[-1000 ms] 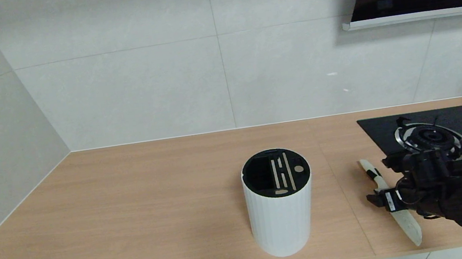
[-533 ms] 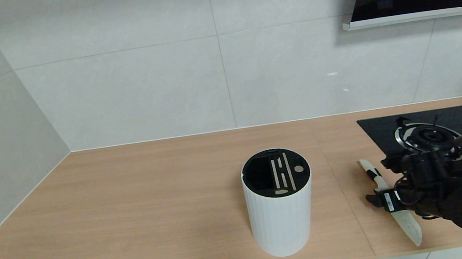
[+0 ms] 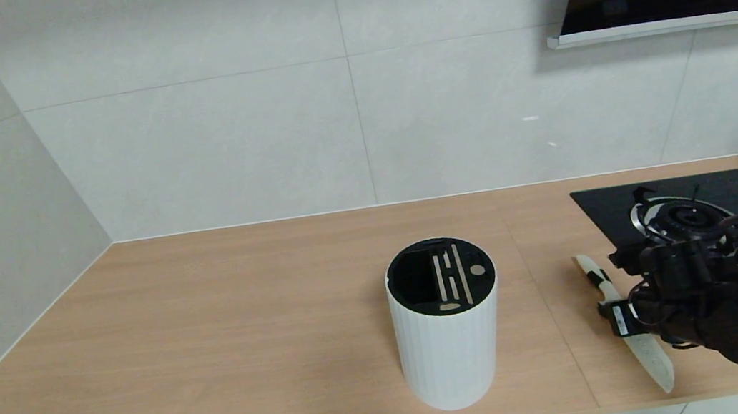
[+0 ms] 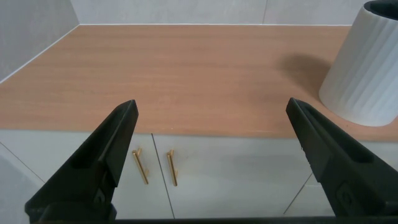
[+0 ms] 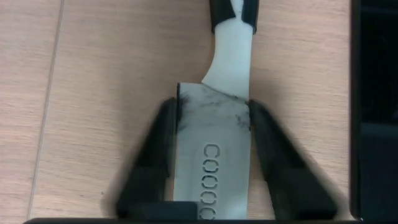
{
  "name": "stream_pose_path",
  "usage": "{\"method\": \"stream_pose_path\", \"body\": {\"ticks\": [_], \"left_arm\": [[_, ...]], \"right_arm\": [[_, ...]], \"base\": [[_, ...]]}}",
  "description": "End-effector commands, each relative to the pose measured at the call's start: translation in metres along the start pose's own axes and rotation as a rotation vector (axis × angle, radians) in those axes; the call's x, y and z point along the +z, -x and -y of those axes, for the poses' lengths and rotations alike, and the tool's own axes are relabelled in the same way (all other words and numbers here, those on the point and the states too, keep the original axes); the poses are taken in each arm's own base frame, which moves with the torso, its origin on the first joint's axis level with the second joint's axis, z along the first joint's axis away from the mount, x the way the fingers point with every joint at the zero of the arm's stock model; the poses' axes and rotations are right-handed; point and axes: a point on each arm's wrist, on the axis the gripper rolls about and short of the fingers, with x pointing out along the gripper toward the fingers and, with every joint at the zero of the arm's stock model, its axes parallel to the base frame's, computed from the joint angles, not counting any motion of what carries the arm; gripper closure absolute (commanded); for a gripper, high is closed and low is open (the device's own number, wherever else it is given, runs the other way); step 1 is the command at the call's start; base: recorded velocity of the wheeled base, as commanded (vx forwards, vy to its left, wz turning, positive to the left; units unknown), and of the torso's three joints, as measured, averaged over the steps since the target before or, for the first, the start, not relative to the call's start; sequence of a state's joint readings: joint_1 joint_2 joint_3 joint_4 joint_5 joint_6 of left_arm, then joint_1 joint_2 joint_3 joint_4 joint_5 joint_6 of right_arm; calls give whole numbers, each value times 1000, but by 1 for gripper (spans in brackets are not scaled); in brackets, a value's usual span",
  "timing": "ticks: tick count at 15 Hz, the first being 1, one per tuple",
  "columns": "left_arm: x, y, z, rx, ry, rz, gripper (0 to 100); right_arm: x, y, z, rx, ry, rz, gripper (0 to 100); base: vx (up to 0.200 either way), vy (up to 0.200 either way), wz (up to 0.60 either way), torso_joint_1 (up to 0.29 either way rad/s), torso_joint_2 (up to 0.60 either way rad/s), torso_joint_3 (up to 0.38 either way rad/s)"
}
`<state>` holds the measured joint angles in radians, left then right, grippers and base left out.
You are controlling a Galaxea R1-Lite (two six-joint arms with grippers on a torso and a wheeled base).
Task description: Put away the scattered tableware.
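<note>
Knife (image 3: 650,355): laid flat on the counter (image 3: 248,325) at about 3 o'clock of the holder (image 3: 449,340), well apart from it. The handle is pointed to 11 o'clock and the tip to 5 o'clock, near the counter's front edge.
Right fingers (image 5: 155,168): placed one on each side of the white blade at its heel, next to the handle. Both blade edges appear to be touched, so the blade is judged to be clamped, though it is not yet raised off the wood.
Right gripper (image 5: 212,109): held low over the knife from its 3 o'clock side, just in front of the hob (image 3: 610,202).
Left gripper (image 4: 211,106): spread wide, with nothing held. It is hung by the counter's front edge at about 7 o'clock of the holder, above the cabinet handles (image 4: 155,167).
Holder top: upright and black-capped, with a wide opening on the 9 o'clock side and narrow slots toward 3 o'clock.
Step in hand: the grasp of the knife is judged to be the present step. Nothing is stowed yet.
Next move: a lift is called for, then a turn of the blade to tip-down and a carry toward 9 o'clock until a narrow slot is lined up. Since the smooth blade is held rather than the handle, a firm clamp is needed so that no slip is allowed.
</note>
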<state>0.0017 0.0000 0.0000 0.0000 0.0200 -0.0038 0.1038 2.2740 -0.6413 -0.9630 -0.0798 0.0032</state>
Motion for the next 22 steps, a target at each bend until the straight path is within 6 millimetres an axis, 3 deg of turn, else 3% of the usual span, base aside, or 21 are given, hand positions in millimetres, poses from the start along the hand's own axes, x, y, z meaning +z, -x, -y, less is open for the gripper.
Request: {"method": "stream_pose_path", "body": {"ticks": [1,3,6,10,17,19,22], "left_arm": [[0,0,0,1,1,0,0],[0,0,0,0,1,0,0],[0,0,0,0,-7,0,0],[0,0,0,0,-15,0,0],[0,0,0,-8,-28,3,0],[36,12,3,-142,102,110,0],[102,16,7,-511,180,42,0]], "right_arm": [[1,1,0,0,0,4,100],[9,7,1,-13,-2,33,100],[46,49,-2,-22,-7,181,100],[92,113,-28,70,19,380,100],[161,186,-82,277,77,609,100],[166,201,-99,348,119,656,100],[162,213,-113,399,136,660,100]], "base": [[0,0,0,0,0,0],[0,0,0,0,0,0],[0,0,0,0,0,0],[0,0,0,0,0,0],[0,0,0,0,0,0],[0,0,0,0,0,0],[0,0,0,0,0,0]]}}
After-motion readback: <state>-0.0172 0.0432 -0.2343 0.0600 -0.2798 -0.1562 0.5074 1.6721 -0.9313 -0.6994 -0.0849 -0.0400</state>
